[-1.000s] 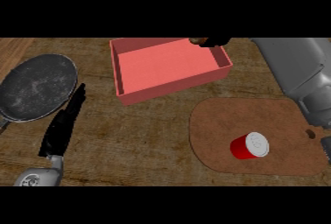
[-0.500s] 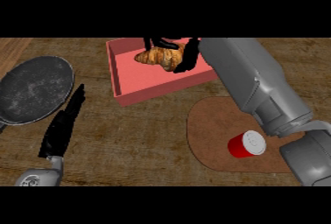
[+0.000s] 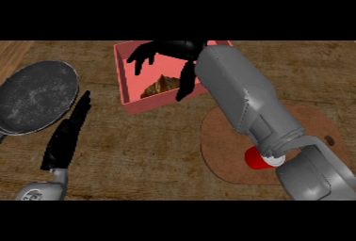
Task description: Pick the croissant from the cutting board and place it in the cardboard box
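The croissant [image 3: 158,86] lies inside the pink-red box [image 3: 149,105], near its front wall. Just above it, over the box, my right hand [image 3: 169,51] is open: its fingers are spread toward the left and its thumb [image 3: 185,84] hangs down beside the croissant. The grey right forearm [image 3: 243,101] runs from the lower right across the brown cutting board [image 3: 221,151]. My left hand [image 3: 67,133] rests open at the lower left with its fingers pointing up.
A red cup with a white top [image 3: 260,158] stands on the cutting board, partly hidden by my right arm. A dark round pan [image 3: 35,96] lies at the left, close to my left hand. The counter is wood.
The right hand carried the croissant over the box and has spread its fingers; the croissant now lies in the box apart from the fingers. The left hand has stayed put.
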`<state>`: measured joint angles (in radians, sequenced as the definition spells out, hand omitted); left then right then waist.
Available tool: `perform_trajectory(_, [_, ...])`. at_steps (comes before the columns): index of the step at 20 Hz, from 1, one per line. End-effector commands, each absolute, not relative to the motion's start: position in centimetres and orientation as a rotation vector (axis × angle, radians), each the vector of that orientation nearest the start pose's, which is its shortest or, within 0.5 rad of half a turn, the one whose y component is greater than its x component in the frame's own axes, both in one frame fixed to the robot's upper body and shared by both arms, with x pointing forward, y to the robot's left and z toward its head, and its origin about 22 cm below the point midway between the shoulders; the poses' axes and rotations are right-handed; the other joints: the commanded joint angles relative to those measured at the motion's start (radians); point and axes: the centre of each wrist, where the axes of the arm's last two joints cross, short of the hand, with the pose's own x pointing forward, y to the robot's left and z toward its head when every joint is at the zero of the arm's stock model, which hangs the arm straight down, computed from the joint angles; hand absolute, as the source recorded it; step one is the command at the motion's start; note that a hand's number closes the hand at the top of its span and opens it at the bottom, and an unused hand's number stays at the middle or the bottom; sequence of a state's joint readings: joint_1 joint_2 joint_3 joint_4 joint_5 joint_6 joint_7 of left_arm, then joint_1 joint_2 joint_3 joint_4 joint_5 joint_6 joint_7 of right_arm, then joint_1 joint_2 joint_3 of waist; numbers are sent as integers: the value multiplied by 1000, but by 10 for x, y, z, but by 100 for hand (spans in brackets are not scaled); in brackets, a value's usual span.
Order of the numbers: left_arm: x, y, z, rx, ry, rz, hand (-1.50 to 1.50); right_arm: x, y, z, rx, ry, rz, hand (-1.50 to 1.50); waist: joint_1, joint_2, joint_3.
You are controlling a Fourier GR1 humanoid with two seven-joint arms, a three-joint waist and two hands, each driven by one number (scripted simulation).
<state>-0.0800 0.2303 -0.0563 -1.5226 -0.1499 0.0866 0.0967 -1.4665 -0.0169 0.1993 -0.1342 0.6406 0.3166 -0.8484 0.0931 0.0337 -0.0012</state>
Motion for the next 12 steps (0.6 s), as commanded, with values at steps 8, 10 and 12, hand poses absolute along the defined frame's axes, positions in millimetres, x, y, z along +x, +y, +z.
perform_trajectory(8, [268,268,29,328,-1519,-276,0,463,-50,167,630,-1848,1122,-150,15,8,0])
perform_trajectory(10, [261,264,17,309,-1500,-265,0,471,-71,183,675,-1826,1058,-150,11,8,0])
perform_trajectory(12, [263,264,18,295,-1498,-288,0,477,-93,189,707,-1798,986,-150,10,15,0])
